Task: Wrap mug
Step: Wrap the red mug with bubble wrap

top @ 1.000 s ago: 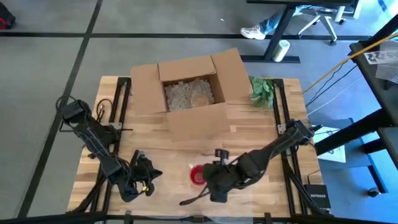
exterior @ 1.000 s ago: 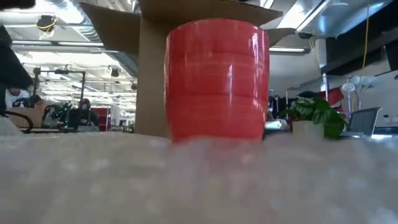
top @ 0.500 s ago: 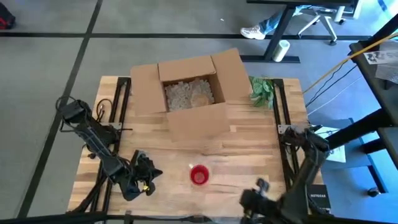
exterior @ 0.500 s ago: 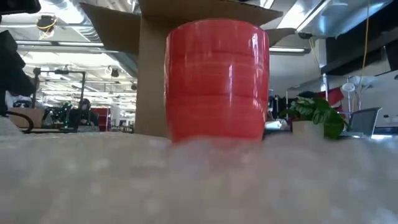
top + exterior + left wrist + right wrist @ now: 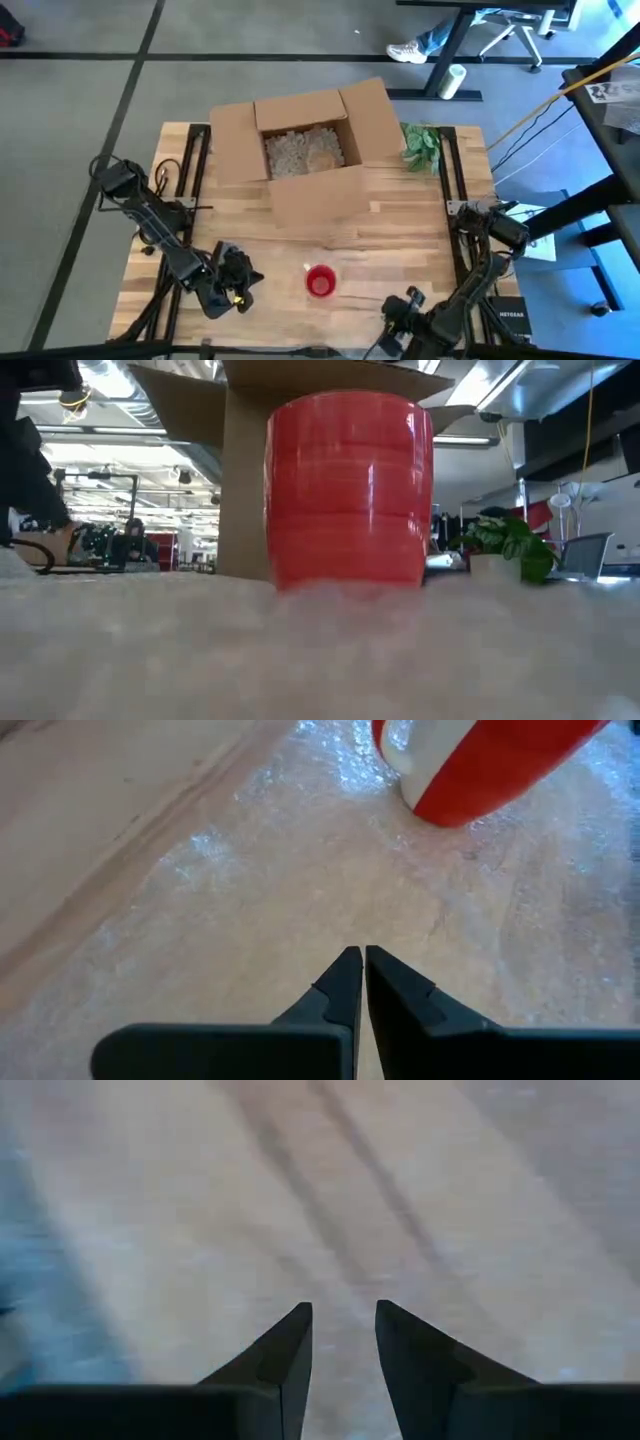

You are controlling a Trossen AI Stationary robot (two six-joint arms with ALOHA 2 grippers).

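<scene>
High view: the right gripper (image 5: 398, 318), seen beside the red mug (image 5: 320, 283) a second earlier, is now withdrawn to the table's (image 5: 400, 235) near edge, fingers slightly parted. The mug is left upright on bubble wrap (image 5: 300, 890). The left gripper (image 5: 237, 285) is clenched empty nearby.

Through my left wrist camera, the left gripper (image 5: 362, 958) hung with fingertips pressed together over clear bubble wrap (image 5: 330, 870) (spread on the pale wooden table (image 5: 90, 800)), beyond it a red-and-white ceramic mug (image 5: 480, 765).
</scene>
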